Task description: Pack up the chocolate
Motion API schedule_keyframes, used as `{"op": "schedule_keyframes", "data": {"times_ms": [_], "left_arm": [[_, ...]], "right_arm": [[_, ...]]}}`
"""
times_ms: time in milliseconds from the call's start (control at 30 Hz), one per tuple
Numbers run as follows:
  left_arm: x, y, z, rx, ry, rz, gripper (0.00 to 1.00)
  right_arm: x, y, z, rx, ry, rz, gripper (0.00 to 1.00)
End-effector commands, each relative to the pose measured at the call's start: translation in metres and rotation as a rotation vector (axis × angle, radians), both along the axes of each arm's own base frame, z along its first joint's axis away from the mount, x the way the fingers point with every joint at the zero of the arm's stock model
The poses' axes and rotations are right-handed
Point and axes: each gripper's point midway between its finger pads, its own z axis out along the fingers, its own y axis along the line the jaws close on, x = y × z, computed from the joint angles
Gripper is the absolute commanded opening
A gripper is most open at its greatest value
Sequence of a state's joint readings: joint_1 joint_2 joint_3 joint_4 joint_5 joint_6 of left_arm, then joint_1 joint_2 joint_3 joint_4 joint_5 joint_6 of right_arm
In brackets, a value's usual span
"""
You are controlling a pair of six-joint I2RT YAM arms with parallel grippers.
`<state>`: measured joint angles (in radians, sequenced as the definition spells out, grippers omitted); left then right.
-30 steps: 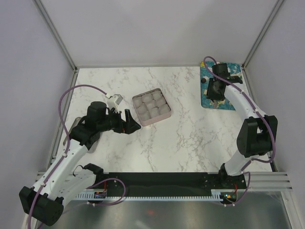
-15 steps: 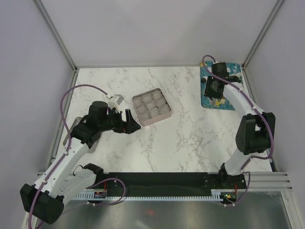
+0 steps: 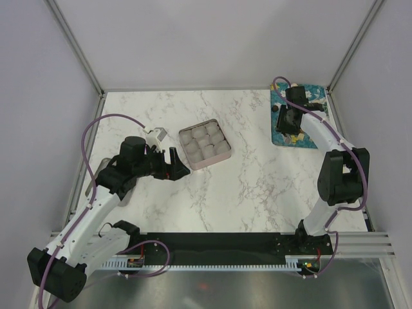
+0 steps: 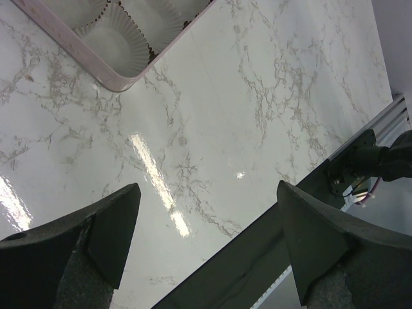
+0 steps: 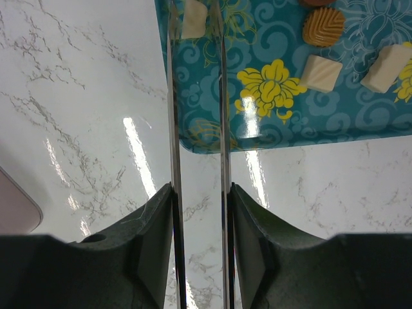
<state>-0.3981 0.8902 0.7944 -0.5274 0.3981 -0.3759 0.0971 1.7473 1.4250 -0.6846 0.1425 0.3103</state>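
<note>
The left gripper [image 4: 207, 193] hangs spread and empty at 8 o'clock of the square pink tin [image 4: 119, 84], its paper cups [image 4: 116, 42] partly cropped. The right gripper [image 5: 199, 188] pinches long thin metal tongs [image 5: 223, 116], whose tips flank one half-cropped cream piece [image 5: 193, 19], contact unclear. The chocolate [image 5: 320, 72] lies on a teal floral tray [image 5: 270, 122] at the 1 o'clock corner of the white marble table [image 3: 251, 167], pale walls [image 3: 193, 45] beyond.

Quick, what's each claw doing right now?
Left gripper: open, holding nothing.
Right gripper: shut on the metal tongs, a cream chocolate piece between their tips.
</note>
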Motion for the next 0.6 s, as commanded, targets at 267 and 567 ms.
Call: {"op": "schedule_keyframes", "data": {"times_ms": [267, 567], "left_arm": [[0.004, 0.004, 0.008, 0.015, -0.053, 0.008, 0.94], [0.013, 0.013, 0.023, 0.023, -0.14, 0.07, 0.94]], "right_arm": [[0.01, -0.005, 0.001, 0.011, -0.036, 0.001, 0.31], [-0.001, 0.029, 0.055, 0.121, -0.146, 0.103, 0.23]]}}
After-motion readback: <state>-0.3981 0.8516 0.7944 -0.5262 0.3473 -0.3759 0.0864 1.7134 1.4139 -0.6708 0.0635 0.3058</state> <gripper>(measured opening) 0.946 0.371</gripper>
